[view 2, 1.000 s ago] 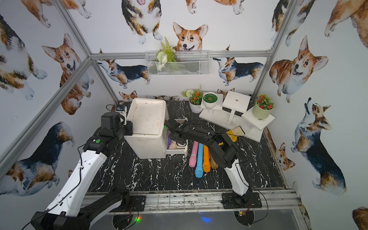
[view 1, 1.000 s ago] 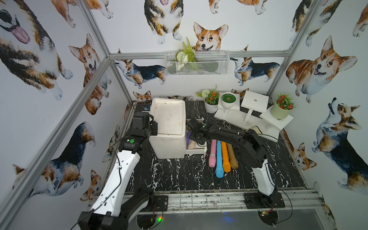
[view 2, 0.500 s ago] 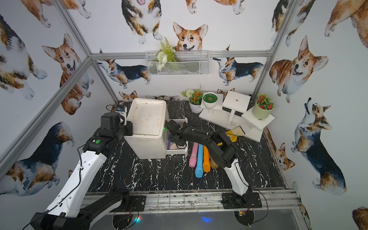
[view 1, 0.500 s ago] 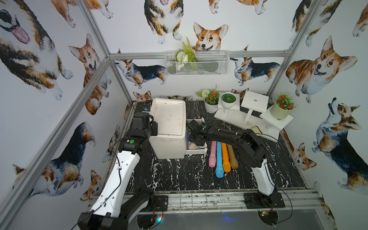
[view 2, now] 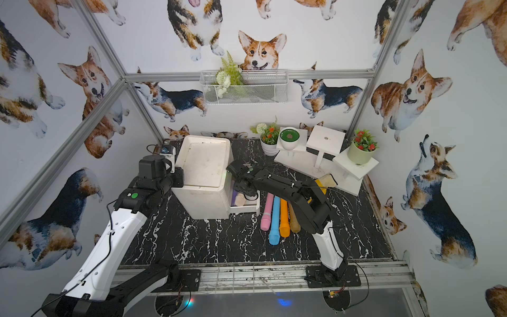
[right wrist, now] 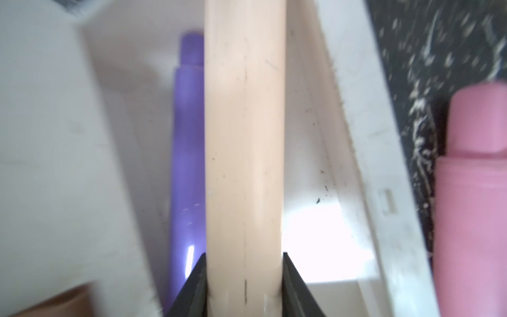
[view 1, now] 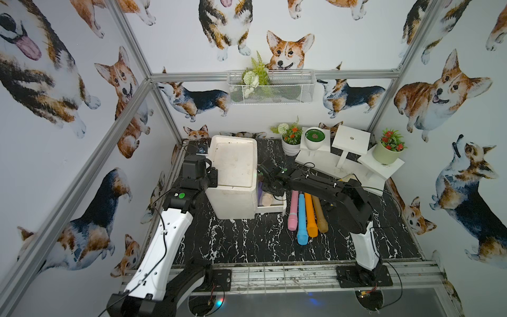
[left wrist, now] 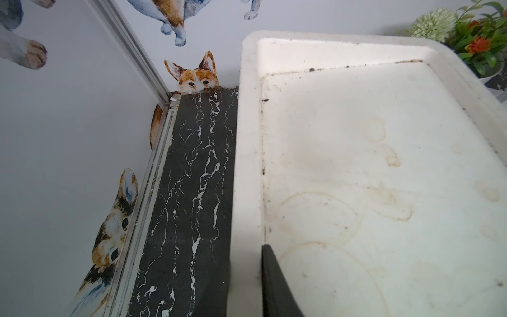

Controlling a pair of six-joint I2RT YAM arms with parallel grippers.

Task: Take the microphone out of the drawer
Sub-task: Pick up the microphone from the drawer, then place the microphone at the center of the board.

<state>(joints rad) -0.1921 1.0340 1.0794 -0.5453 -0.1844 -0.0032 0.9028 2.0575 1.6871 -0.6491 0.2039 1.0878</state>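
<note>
In both top views the right gripper (view 1: 270,186) is down in the open drawer (view 1: 274,210) of the white cabinet (view 1: 233,164). The beige microphone (view 2: 241,201) pokes out under it, so it's in the drawer, not out yet. A row of coloured microphones (view 1: 304,216) lies on the tabletop just beside the drawer.

Left wrist view: we only see one black finger (left wrist: 274,282) of the left gripper, at the cabinet's top rim (left wrist: 247,164). It's clamped on the rim, and we reckon it's bracing the cabinet.

Right wrist view: the jaws are clamped on both sides of the beige microphone (right wrist: 244,137), and it's a bit blurry. A purple microphone (right wrist: 188,164) lies right beside it, with the drawer wall (right wrist: 356,137) on the other side.

So we'd lift straight up and keep it level until it clears the wall. No sideways drag, or we'll nudge the purple one or tug the drawer. After that we'd swing it over towards the row.
</note>
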